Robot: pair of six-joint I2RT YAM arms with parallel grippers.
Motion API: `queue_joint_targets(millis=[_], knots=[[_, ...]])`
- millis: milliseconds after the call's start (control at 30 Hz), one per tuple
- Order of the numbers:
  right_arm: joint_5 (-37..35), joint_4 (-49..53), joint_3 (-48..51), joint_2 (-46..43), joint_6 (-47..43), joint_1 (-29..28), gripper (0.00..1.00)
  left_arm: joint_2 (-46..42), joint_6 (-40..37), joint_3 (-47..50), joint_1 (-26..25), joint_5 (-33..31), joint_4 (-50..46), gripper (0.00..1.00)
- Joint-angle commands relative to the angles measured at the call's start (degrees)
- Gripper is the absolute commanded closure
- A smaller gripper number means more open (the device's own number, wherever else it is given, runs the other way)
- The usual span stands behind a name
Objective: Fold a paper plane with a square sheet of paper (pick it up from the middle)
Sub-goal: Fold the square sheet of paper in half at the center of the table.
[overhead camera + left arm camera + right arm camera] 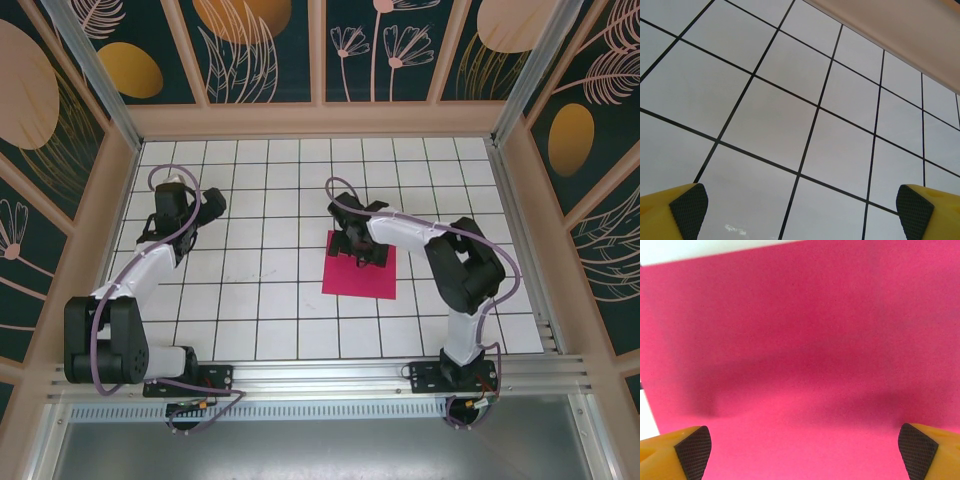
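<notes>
Square sheet of paper (365, 278), magenta-pink, flat on the table just right of centre frame in the top view, edges slightly skewed to the tile grid, no fold visible. Table (260, 300): white tiles, black grid lines. It is boxed in by walls (265, 50) of dark teal panels with floral print in pale wood framing. Right arm (462, 270) rises from its base at lower right and reaches left toward centre. Its wrist sits over the upper edge of the sheet. Left arm (140, 275) runs from lower left up to the upper-left part of the table, well apart from the paper. Right gripper (354, 246) is above the sheet's upper-left portion. In its wrist view the right gripper (805, 455) is released, jaws spread wide, and pink paper (800, 340) spans nearly all of the frame, with a sliver of white table along the top and left edges. Black textured pads (692, 452) sit at the bottom corners; cannot tell if they touch the sheet. Left gripper (195, 205) is over bare tiles. In its wrist view the left gripper (802, 210) is also released, pads (687, 205) wide apart and grasping nothing, with a wooden ledge (900, 35) at upper right.
</notes>
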State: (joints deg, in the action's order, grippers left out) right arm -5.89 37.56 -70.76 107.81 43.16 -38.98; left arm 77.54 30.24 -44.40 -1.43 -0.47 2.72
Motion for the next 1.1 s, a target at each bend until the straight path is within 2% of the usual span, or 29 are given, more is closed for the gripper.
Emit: queue_joint_targets(millis=[0, 267, 700, 800, 900, 1000, 1067], knots=[[1.6, 1.3, -0.2, 1.4, -2.2, 0.5, 0.01, 0.8, -1.0, -1.9, 0.3, 0.5, -0.6, 0.02], [3.7, 0.4, 3.3, 4.5, -3.6, 0.5, 0.01, 1.4, -0.5, -2.4, 0.2, 3.6, -0.3, 0.02], [2.4, -0.5, 4.8, 4.5, -4.3, 1.1, 0.15, 0.9, -0.9, -2.2, 0.3, 3.5, -0.5, 0.02], [2.4, -0.8, 4.3, 3.5, -4.7, 1.1, 0.2, 0.8, -0.9, -2.2, 0.3, 3.8, -0.4, 0.02], [3.6, -1.8, 3.6, 2.0, -5.0, 1.2, 0.3, 0.8, -0.8, -2.1, 0.3, 4.5, -0.2, 0.02], [6.7, -5.5, 3.8, -0.1, -5.5, 1.2, 0.43, 1.0, -0.2, -1.7, 0.3, 6.3, 0.4, 0.02], [9.8, -8.7, 3.9, -1.7, -6.1, 1.2, 0.57, 1.3, 0.6, -1.4, 0.3, 8.2, 0.9, 0.02]])
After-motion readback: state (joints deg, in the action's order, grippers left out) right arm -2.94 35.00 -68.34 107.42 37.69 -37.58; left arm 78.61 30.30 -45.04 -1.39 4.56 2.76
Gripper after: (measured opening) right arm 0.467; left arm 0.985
